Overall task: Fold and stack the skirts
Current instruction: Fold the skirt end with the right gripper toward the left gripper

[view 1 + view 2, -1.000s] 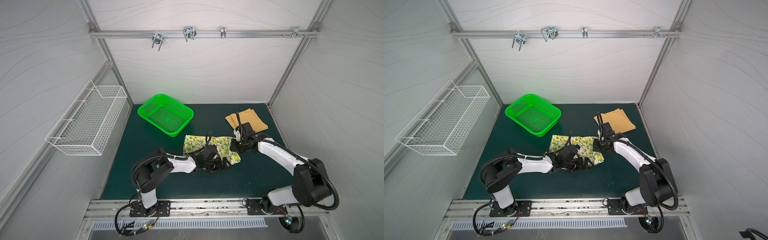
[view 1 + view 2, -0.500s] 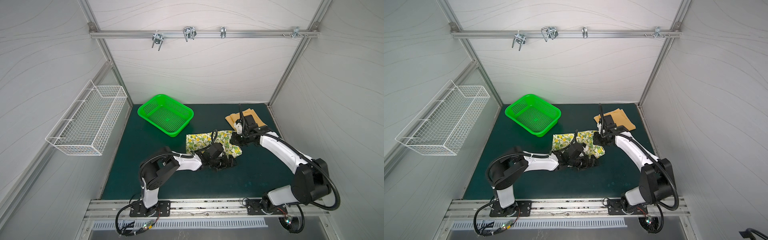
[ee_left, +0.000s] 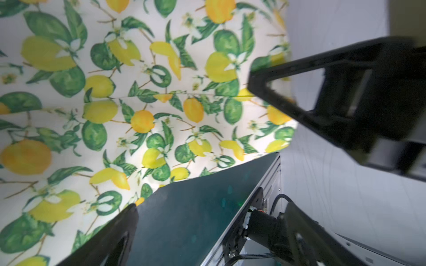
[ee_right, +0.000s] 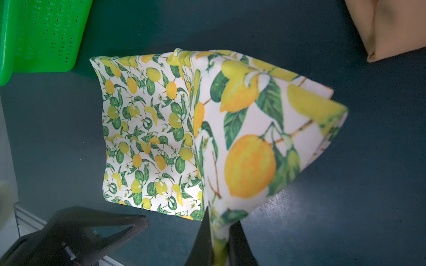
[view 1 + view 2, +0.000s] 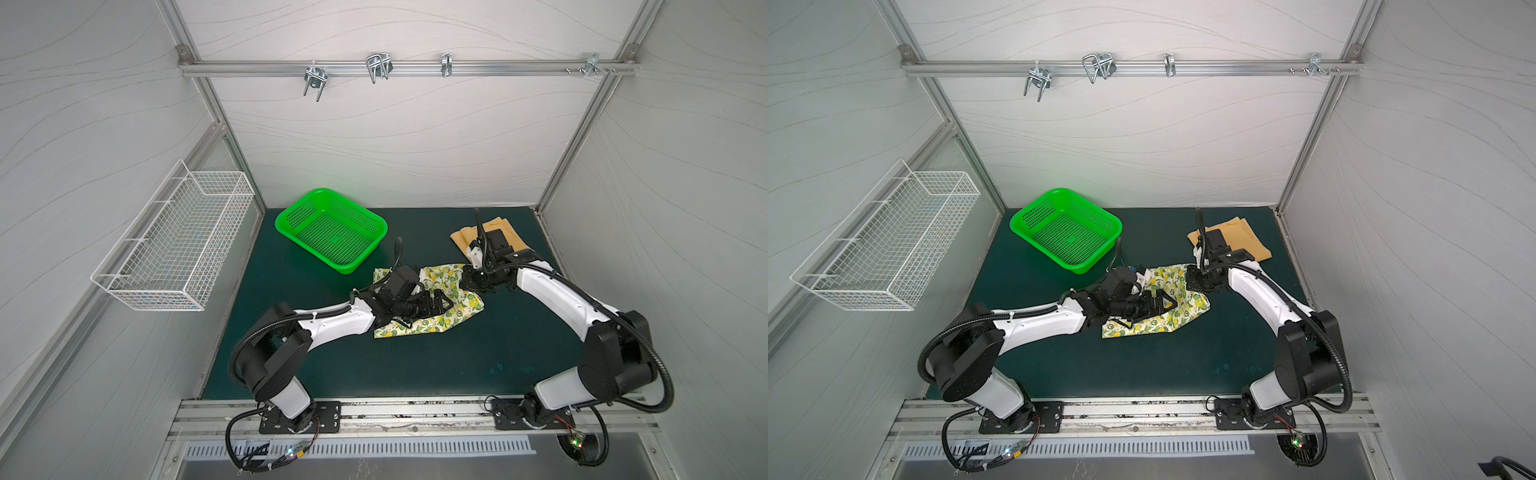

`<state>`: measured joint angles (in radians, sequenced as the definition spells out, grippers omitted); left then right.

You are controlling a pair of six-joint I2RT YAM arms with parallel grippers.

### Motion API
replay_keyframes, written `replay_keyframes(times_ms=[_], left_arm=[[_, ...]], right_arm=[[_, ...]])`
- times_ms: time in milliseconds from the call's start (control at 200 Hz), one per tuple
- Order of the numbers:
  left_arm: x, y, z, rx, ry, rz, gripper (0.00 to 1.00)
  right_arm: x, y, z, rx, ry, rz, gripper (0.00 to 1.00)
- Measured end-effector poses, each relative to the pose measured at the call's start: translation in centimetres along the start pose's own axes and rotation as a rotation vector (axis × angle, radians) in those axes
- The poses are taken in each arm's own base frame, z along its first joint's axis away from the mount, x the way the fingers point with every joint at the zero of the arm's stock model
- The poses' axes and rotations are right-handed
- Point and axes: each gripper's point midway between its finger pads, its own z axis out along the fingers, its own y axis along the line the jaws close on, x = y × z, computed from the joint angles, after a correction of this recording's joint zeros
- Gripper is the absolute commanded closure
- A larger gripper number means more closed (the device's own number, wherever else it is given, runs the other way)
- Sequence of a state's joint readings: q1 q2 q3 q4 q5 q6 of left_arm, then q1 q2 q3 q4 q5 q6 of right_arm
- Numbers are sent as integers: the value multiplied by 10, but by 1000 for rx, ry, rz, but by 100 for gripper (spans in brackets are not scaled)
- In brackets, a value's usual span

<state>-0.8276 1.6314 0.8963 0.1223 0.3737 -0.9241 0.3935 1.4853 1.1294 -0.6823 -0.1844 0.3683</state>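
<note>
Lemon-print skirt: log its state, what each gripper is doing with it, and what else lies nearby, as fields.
lemon-print skirt: partly folded, one edge lifted
right gripper: fingers shut on the lifted edge
left gripper: open, spread over the skirt; contact unclear
mustard skirt: folded, at the far right, apart from the lemon-print one
green basket: empty, beyond and left of the lemon-print skirt
stack: not yet made

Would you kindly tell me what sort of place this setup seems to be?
Most likely a robot test cell in a lab, not a home: white panel walls on an aluminium frame, a left arm and right arm bolted to a front rail, over a dark green mat.
</note>
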Motion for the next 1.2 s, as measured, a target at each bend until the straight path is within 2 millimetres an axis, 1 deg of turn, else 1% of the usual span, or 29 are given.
replay_keyframes(times_ms=[125, 225, 315, 515, 720, 865, 1026, 1201], left_arm=[[12, 24, 24, -35, 54, -31, 1], [19, 36, 37, -46, 84, -49, 1], [17, 31, 40, -19, 80, -43, 1], [19, 27, 43, -3, 85, -35, 1], [19, 27, 43, -1, 88, -35, 1], [14, 21, 49, 9, 89, -32, 1], [11, 17, 53, 27, 88, -27, 1], [8, 9, 53, 59, 82, -14, 1]], right_arm=[[-2, 4, -1, -18, 1, 2, 100], [-2, 6, -1, -30, 4, 7, 100], [-1, 8, -1, -37, 7, 8, 100], [0, 13, -2, -69, 17, 30, 100], [1, 28, -4, -151, 38, 73, 100], [0, 39, -3, -212, 50, 107, 100], [-1, 46, 1, -269, 68, 148, 100], [0, 51, 14, -328, 105, 210, 100]])
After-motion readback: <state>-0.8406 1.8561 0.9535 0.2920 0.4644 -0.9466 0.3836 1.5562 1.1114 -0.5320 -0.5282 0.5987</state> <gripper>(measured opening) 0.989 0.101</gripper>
